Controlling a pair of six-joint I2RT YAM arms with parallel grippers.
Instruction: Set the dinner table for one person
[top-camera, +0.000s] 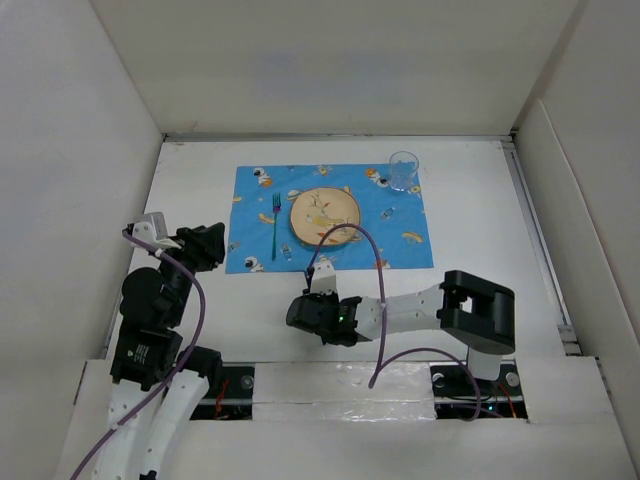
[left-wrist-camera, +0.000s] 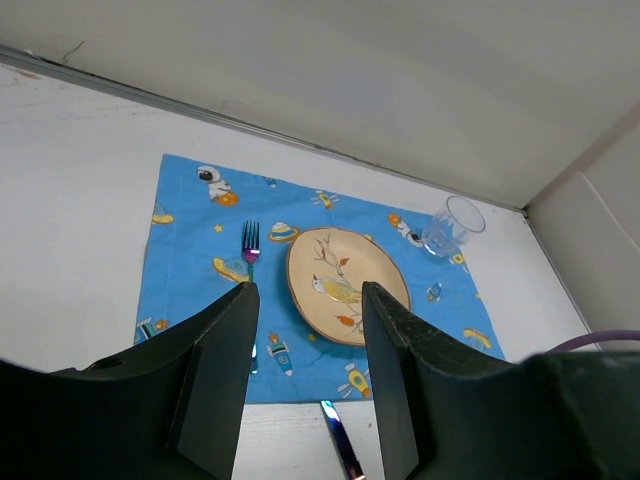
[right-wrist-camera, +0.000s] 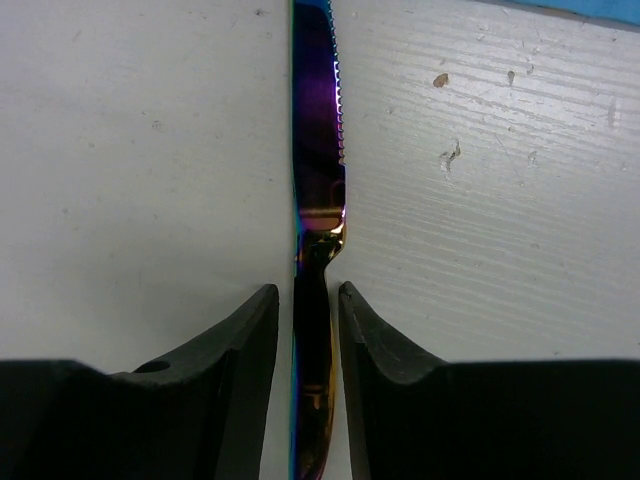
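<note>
Desk (top-camera: 470, 230): large, white, matte, rectangular. It fills the floor of the cell between white panels (top-camera: 60, 180) at its left, far and right edges. Close up in the right wrist view the surface shows fine parallel grain and a few dark specks. The near edge is covered by the arm bases and a strip of white board.

On it, toward the far edge and about midway between left and right: a blue mat (top-camera: 255, 205) printed with astronauts, rockets and planets. A tan plate (top-camera: 324, 212) with a bird motif sits mid-mat. The fork (top-camera: 275, 225) lies on the mat just beside the plate on the left-edge side, tines toward the far edge. A clear glass (top-camera: 403, 170) stands at the mat's far right corner.

Knife (right-wrist-camera: 318, 150): iridescent purple-blue, serrated, flat on the bare desk just off the mat's near edge, blade pointing to the far edge.

Right end effector (right-wrist-camera: 308, 300): low at the desk, fingers straddling the knife handle. A sliver of desk shows between the handle and the finger on the left of that view (so parted, not clamped).

Left end effector (left-wrist-camera: 305, 340): near the left edge, fingers partly open, nothing between them.

Writing: a small mark on the left arm housing is too small to read.

Hard to see: the blade tip and handle end are cut off in the right wrist view. From above, the knife is mostly under the right end effector. A purple cable (top-camera: 372, 250) crosses the plate's near rim.
</note>
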